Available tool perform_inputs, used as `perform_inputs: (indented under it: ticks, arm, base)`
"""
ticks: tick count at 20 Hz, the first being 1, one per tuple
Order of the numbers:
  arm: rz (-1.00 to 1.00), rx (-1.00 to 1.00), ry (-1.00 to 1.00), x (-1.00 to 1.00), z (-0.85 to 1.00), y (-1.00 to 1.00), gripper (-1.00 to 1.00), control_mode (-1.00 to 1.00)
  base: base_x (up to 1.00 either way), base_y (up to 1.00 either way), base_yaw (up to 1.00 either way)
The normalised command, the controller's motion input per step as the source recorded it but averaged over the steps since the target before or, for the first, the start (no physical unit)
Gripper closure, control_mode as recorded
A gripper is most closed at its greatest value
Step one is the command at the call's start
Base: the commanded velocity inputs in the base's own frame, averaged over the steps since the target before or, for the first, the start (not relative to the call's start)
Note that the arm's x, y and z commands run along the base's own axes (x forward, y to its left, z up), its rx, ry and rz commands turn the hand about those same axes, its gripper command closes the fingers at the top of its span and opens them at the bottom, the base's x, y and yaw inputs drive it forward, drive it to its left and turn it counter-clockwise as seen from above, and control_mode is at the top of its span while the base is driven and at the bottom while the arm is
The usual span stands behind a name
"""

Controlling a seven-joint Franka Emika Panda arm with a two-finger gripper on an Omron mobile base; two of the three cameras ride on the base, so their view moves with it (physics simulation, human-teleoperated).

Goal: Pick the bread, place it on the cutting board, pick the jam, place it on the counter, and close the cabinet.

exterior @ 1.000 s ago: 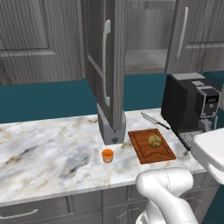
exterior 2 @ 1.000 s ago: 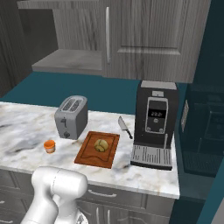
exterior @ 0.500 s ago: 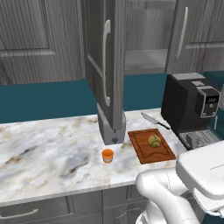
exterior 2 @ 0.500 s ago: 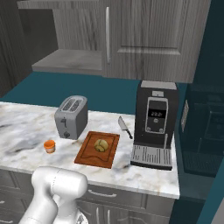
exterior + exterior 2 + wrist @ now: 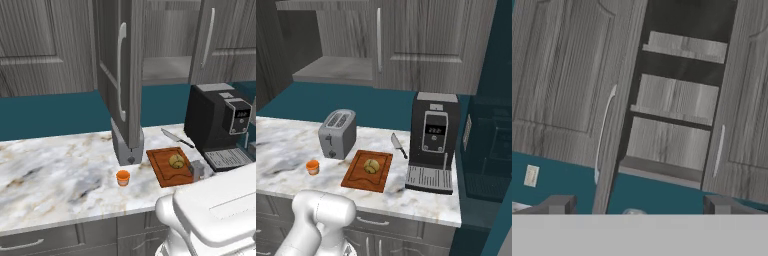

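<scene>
Fingers [image 5: 559, 204] stood wide apart with nothing between them, tips just poking up at the bottom of the hand view; gripper [image 5: 639, 206] faced the cabinet [image 5: 677, 100]. Cabinet was open: one door [image 5: 122, 75] swung out edge-on toward the base cameras, its long silver bar handle [image 5: 120, 70] facing left in the left base view. Grey shelves [image 5: 674, 97] were visible inside, bare as far as could be told. The open door hid part of the cabinet interior in the left base view and also covered the top of the toaster [image 5: 337, 133], only its lower end showing below the door there.

Cutting board [image 5: 367, 170] lay on the counter [image 5: 55, 170], below and in front of the cabinet opening. Bread [image 5: 371, 165] sat on the board, near its middle. Jam [image 5: 312, 167] stood upright on the counter, left of the board and apart from it, in front of the toaster. Knife [image 5: 398, 145] lay on the counter just behind the board, handle toward the coffee machine [image 5: 433, 137], which stood right of the board, its drip tray close beside the board edge.

In the left base view the robot's white body cut off the near right corner of the counter and part of the drip tray. Small dark-grey item at the board's right edge there was too small to identify.
</scene>
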Motion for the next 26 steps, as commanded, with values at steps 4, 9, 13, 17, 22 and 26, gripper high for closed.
perform_inputs:
  ticks: [4,9,13,17,22,26]
  arm:
    - [0.0,-0.01,-0.02,0.0,0.0,0.31,-1.0,-1.0]
    - [-0.01,0.0,-0.02,0.03,0.0,0.37,-1.0,-1.0]
    - [-0.02,0.0,-0.01,0.11,-0.01,0.36,-1.0,-1.0]
    - [-0.04,0.0,-0.01,0.2,-0.06,0.44,-1.0,-1.0]
    - [-0.07,0.0,-0.01,0.3,-0.12,0.34,-1.0,-1.0]
    - [-0.09,0.0,-0.02,0.29,-0.16,0.13,-1.0,-1.0]
  base:
    - [0.0,0.0,0.0]
    - [0.0,0.0,0.0]
    - [0.0,0.0,0.0]
    - [0.0,0.0,0.0]
    - [0.0,0.0,0.0]
    - [0.0,0.0,0.0]
